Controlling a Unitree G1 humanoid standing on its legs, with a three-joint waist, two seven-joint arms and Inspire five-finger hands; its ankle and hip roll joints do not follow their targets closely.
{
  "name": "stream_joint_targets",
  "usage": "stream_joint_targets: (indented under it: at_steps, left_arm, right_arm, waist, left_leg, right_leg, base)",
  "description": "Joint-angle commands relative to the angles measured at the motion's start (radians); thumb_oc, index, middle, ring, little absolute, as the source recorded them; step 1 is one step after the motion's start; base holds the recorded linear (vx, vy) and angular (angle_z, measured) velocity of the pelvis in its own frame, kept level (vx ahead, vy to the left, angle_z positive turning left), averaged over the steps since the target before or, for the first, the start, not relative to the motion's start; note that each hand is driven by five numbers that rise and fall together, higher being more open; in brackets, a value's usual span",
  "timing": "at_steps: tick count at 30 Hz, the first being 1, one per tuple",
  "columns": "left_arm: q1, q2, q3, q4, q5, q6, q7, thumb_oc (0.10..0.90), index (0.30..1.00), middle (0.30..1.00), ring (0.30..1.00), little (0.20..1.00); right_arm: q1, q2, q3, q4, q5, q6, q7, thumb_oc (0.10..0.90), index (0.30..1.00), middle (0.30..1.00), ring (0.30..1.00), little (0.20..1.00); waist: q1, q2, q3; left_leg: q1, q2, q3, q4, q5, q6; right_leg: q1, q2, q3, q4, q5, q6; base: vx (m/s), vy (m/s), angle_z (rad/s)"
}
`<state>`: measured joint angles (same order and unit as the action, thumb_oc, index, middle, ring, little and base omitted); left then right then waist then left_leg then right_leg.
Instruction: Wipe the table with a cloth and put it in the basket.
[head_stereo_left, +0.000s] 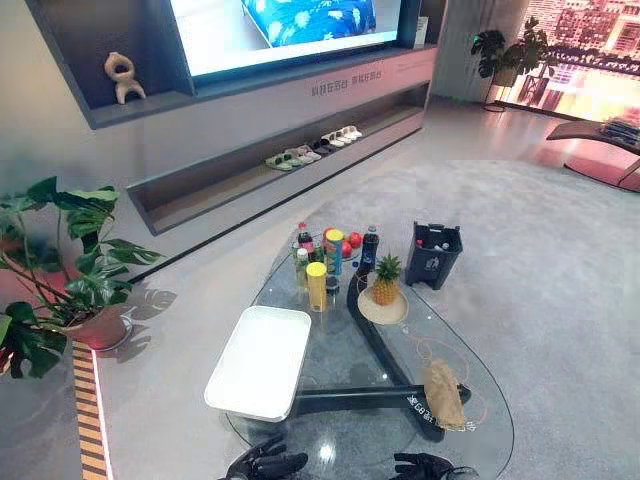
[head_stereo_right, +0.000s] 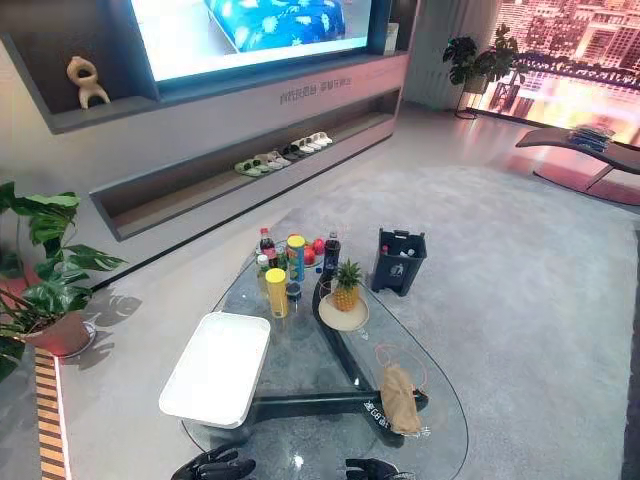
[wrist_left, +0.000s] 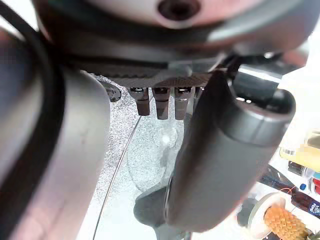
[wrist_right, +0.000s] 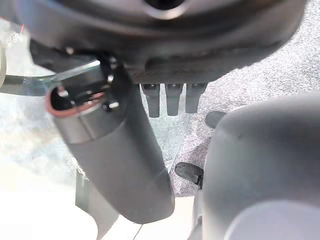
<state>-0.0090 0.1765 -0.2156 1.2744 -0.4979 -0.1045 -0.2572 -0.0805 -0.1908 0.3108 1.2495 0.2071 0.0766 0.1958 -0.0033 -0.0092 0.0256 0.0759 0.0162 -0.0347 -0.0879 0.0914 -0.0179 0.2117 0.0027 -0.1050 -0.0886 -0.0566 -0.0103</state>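
Note:
A crumpled tan cloth (head_stereo_left: 443, 392) lies on the right part of the glass table (head_stereo_left: 345, 425), over the table's dark base. A white shallow rectangular basket (head_stereo_left: 260, 360) sits on the table's left side, with nothing in it. My left hand (head_stereo_left: 265, 463) hovers at the table's near edge, just in front of the basket, with relaxed fingers (wrist_left: 161, 102) holding nothing. My right hand (head_stereo_left: 425, 466) is level with it at the near edge, a short way in front of the cloth. Its fingers (wrist_right: 172, 100) are also loose and hold nothing.
A pineapple (head_stereo_left: 386, 280) on a round plate and a cluster of bottles and cans (head_stereo_left: 325, 255) crowd the table's far end. A dark bin (head_stereo_left: 435, 252) stands on the carpet beyond the table. A potted plant (head_stereo_left: 50, 270) is at the left.

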Motion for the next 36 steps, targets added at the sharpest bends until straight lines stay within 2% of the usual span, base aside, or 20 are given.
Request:
stream_joint_targets:
  at_steps: [1, 4, 20, 28, 36]
  left_arm:
    - [-0.072, -0.047, 0.005, 0.04, -0.029, -0.003, -0.067, 0.8, 0.9, 0.9, 0.9, 0.9]
    - [-0.071, -0.046, 0.007, 0.032, -0.06, -0.012, -0.082, 0.8, 0.9, 0.9, 0.9, 0.9]
    - [-0.065, -0.047, 0.008, 0.037, -0.029, -0.01, -0.072, 0.8, 0.9, 0.9, 0.9, 0.9]
    - [-0.059, -0.048, 0.004, 0.034, -0.028, 0.002, -0.055, 0.8, 0.9, 0.9, 0.9, 0.9]
    - [-0.031, -0.039, 0.01, 0.016, -0.031, -0.001, -0.04, 0.8, 0.9, 0.9, 0.9, 0.9]
  right_arm:
    - [-0.023, 0.012, -0.014, 0.049, 0.001, -0.013, 0.047, 0.8, 0.9, 0.9, 0.9, 0.9]
    - [-0.025, 0.01, -0.017, 0.047, -0.002, -0.01, 0.049, 0.8, 0.9, 0.9, 0.9, 0.9]
    - [-0.024, 0.014, -0.014, 0.047, -0.011, -0.018, 0.039, 0.8, 0.9, 0.9, 0.9, 0.9]
    - [-0.018, 0.009, -0.007, 0.028, -0.032, -0.07, -0.004, 0.8, 0.9, 0.9, 0.9, 0.9]
    - [0.01, 0.002, 0.008, -0.074, 0.023, -0.111, -0.007, 0.8, 0.9, 0.9, 0.9, 0.9]
  waist:
    - [0.021, -0.017, 0.011]
    - [0.022, -0.015, 0.012]
    - [0.023, -0.013, 0.014]
    - [0.021, -0.013, 0.024]
    - [0.015, -0.021, 0.056]
  left_leg:
    - [0.058, -0.045, 0.013, 0.011, -0.12, 0.036]
    - [0.056, -0.046, 0.013, 0.011, -0.119, 0.036]
    - [0.052, -0.046, 0.012, 0.009, -0.117, 0.036]
    - [0.042, -0.049, 0.01, 0.015, -0.117, 0.036]
    - [-0.007, -0.053, 0.022, 0.048, -0.12, 0.041]
  right_leg:
    - [-0.078, -0.033, 0.027, 0.001, 0.073, 0.04]
    - [-0.079, -0.033, 0.028, 0.001, 0.073, 0.041]
    - [-0.084, -0.034, 0.025, 0.001, 0.074, 0.04]
    - [-0.094, -0.033, 0.029, 0.001, 0.079, 0.043]
    - [-0.137, -0.035, 0.037, 0.004, 0.094, 0.045]
  base:
    - [-0.06, 0.182, -0.91]
    - [0.0, 0.0, 0.0]
    - [0.0, 0.0, 0.0]
    - [0.0, 0.0, 0.0]
    - [0.01, 0.0, 0.0]
